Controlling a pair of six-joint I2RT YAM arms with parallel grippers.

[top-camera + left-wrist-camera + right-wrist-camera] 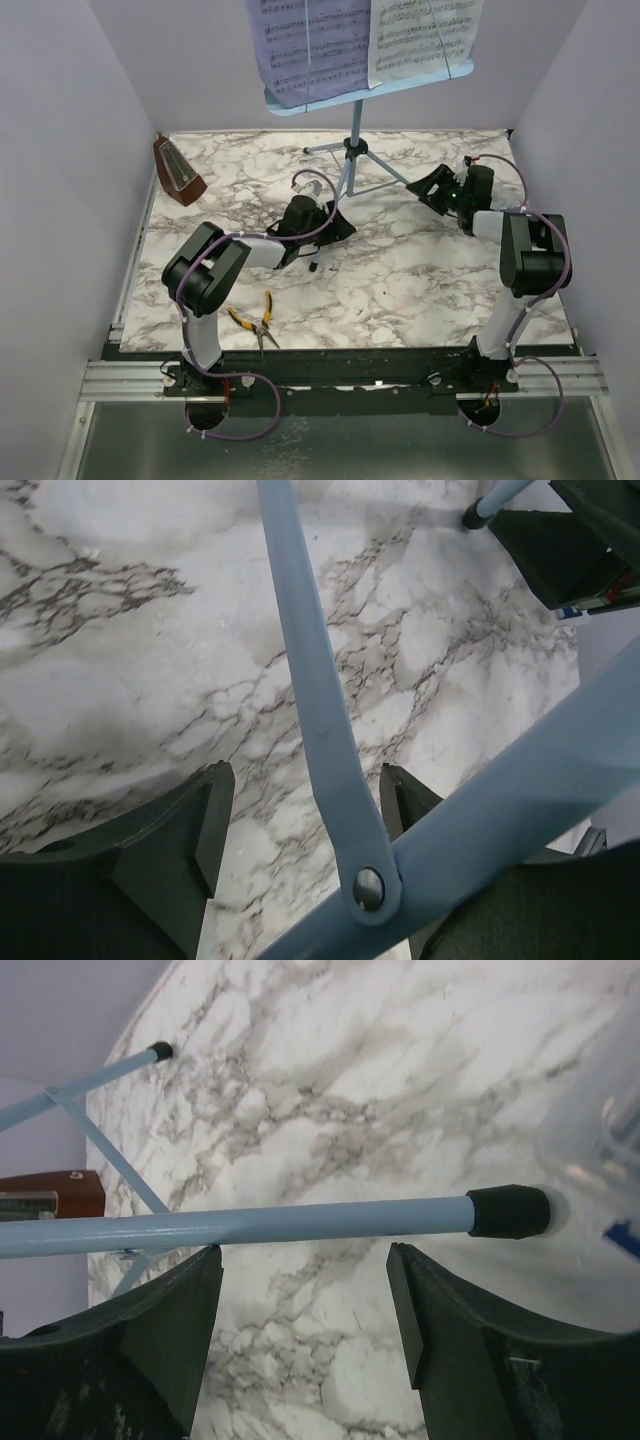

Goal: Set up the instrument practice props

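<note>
The marble-patterned table (pixel 420 290) filled the floor of a white-walled enclosure, with both arms bolted at its near edge. The light blue music stand (pixel 355 125) stood upright at the far middle of the table, its tripod legs spread on the marble and its desk reaching the top of the overhead view. The sheet of music (pixel 320 40) lay open across that desk, resting on the lip, its left part in shadow and its right part bright. The left arm reached inward from the near left toward the near leg of the stand, and the right arm reached up the right side toward the leg that ran out to the right. The left gripper (pixel 305 800) was released: its wrist view showed a blue leg strut passing between the two dark fingers, a clear gap on the left side and only a sliver on the right, so the jaws straddled the strut without clamping it. The right gripper (pixel 300 1270) was likewise released, its jaws wide apart with only bare marble between them; the stand's leg with its black rubber foot lay crosswise just beyond the fingertips, apart from them. The brown pyramid metronome (pixel 178 172) sat at the far left of the table, close to the left wall and well apart from the stand. The yellow-handled pliers (pixel 255 322) lay near the front edge, just beside the left arm's base.
</note>
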